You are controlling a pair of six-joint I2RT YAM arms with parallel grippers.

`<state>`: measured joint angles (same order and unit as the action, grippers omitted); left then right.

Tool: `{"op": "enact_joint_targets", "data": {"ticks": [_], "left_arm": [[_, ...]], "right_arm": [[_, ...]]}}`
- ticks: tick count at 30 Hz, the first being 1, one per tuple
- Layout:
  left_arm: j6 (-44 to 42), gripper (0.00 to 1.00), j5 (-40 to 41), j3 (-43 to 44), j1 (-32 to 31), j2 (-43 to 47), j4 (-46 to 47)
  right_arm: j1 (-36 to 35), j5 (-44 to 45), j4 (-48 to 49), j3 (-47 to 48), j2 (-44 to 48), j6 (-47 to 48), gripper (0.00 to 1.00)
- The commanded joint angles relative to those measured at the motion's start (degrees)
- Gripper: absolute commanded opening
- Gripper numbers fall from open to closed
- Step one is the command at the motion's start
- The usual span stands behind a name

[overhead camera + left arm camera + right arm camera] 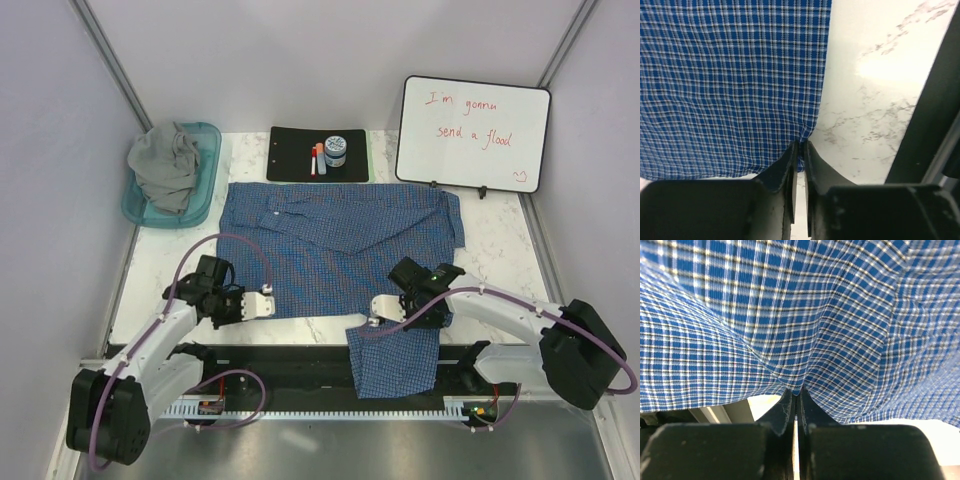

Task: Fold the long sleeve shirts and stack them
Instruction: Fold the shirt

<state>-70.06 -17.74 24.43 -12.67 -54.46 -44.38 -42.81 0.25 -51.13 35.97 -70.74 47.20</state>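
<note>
The blue-and-white check shirt [340, 245] lies spread across the middle of the table, its near right part hanging over the front edge. My left gripper [268, 305] is shut on the shirt's near left corner [801, 150], low at the table. My right gripper [378, 312] is shut on the shirt's near edge [797, 385], with cloth bunched up from the pinch. The grey shirt [168, 165] lies crumpled in the teal tub [205, 190] at the back left.
A black clipboard [290, 150] with a marker and a small jar lies at the back centre. A whiteboard [472, 132] with red writing stands at the back right. A black rail [300, 365] runs along the table's front edge.
</note>
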Motion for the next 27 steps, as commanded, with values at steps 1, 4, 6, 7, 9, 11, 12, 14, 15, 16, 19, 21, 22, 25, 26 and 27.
{"op": "enact_joint_targets", "data": {"ticks": [1, 4, 6, 7, 9, 11, 12, 14, 15, 16, 19, 21, 22, 25, 26, 27], "left_arm": [[-5.2, 0.06, 5.8, -4.7, -0.2, 2.7, 1.5], [-5.7, 0.02, 4.8, -2.9, 0.1, 6.3, -3.8], [-5.5, 0.02, 2.8, 0.2, 0.4, 8.8, -8.3], [-5.1, 0.02, 1.9, 1.2, 0.6, 9.2, -9.8], [-4.6, 0.02, 0.2, 5.0, 0.9, 8.9, -13.2], [-4.6, 0.02, -1.7, 9.0, 1.3, 8.1, -15.4], [-4.6, 0.02, -2.1, 10.2, 1.5, 7.9, -17.3], [-4.6, 0.02, -2.7, 13.1, 1.5, 7.9, -18.1], [-4.6, 0.02, -2.8, 13.9, 1.5, 7.5, -18.0], [-3.9, 0.02, -2.8, 14.8, 1.5, 7.1, -17.7], [-1.6, 0.02, -3.2, 19.3, 2.2, 2.4, -15.7], [0.0, 0.02, -3.8, 22.9, 3.0, -1.4, -13.7], [0.5, 0.02, -3.9, 24.2, 3.5, -2.7, -11.8], [1.7, 0.02, -3.6, 28.7, 4.6, -7.9, -8.9], [1.9, 0.02, -3.8, 31.1, 5.0, -9.6, -7.3], [1.9, 0.02, -3.9, 32.3, 5.5, -11.1, -6.9]], "right_arm": [[-0.1, -0.2, -3.7, 3.0, 3.5, 0.1, 0.00], [-0.1, -0.1, -6.5, 4.1, 6.2, 0.1, 0.00], [-0.1, -0.2, -8.3, 5.5, 8.8, -0.1, 0.00], [-0.1, -0.2, -8.9, 6.0, 9.4, -0.2, 0.00], [-0.1, 0.0, -10.0, 7.4, 10.4, -0.4, 0.00], [0.1, 0.5, -11.2, 9.4, 10.9, -0.5, 0.00], [0.3, 0.5, -11.7, 10.3, 11.7, -0.5, 0.00], [0.6, 0.2, -13.5, 13.0, 12.5, -0.4, 0.00], [0.6, 0.4, -14.0, 13.8, 12.4, -0.4, 0.00], [0.8, 1.5, -14.4, 14.6, 12.4, -0.1, 0.00], [3.1, 2.5, -14.8, 17.5, 12.0, 2.5, 0.00], [6.1, 2.2, -14.6, 20.4, 9.6, 4.7, 0.00], [7.5, 1.9, -14.6, 22.5, 8.5, 5.5, 0.00], [13.0, 0.4, -14.2, 27.0, 4.1, 10.4, 0.00], [14.2, 0.0, -13.6, 28.1, 1.9, 11.5, 0.00], [16.2, -0.1, -13.4, 29.3, 0.6, 13.3, 0.00]]}}
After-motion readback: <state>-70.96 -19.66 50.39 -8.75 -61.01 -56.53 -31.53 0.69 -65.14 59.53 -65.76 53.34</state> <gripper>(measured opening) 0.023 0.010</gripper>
